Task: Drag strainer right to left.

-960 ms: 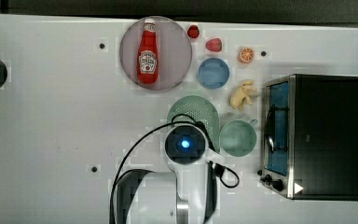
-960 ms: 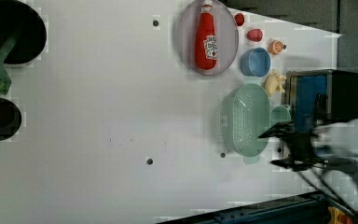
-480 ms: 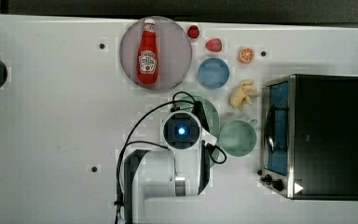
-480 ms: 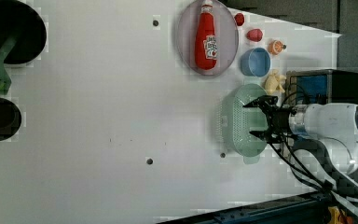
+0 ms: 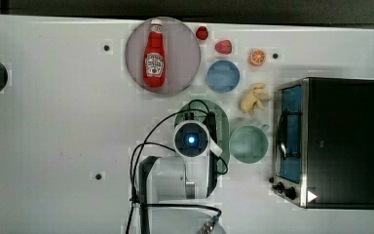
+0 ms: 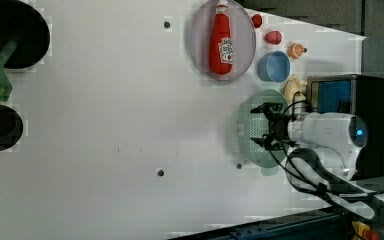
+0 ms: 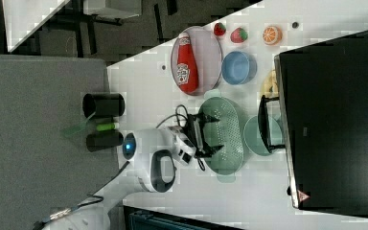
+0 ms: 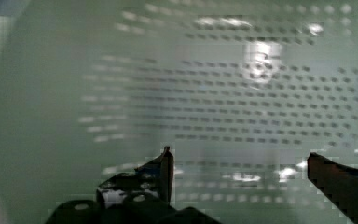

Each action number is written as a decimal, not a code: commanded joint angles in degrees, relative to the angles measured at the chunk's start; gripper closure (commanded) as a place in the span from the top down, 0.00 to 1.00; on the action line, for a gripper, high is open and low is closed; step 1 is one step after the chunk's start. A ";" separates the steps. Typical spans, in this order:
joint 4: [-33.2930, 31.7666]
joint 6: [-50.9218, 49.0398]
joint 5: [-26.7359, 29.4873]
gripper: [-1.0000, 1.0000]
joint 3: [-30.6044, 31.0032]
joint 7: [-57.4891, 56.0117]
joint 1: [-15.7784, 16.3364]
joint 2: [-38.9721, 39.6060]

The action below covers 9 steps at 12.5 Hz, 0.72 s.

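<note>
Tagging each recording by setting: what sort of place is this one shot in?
Most likely a lab tabletop staged as a play kitchen. A white table holds a toaster oven, a ketchup bottle on a plate, and a strainer under the robot's open gripper.

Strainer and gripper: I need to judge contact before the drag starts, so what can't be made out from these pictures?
- Top view: the arm's wrist hides most of the strainer and the gripper's fingertips.
- Left view: the open gripper sits over the basin; whether it touches cannot be told.
- Wrist view: the perforated basin is blurred; its rim is cut off by the edges.
- Right view: the oven hides part of the green cup.
</note>
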 commanded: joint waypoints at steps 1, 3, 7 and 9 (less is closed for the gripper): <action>0.23 1.13 0.34 1.00 1.65 4.59 1.94 0.66; 0.25 1.11 0.34 1.00 1.76 4.59 2.76 1.41; 1.35 1.13 0.53 1.00 1.93 5.18 5.42 2.31; 2.27 0.98 0.66 1.00 2.28 7.31 6.88 2.80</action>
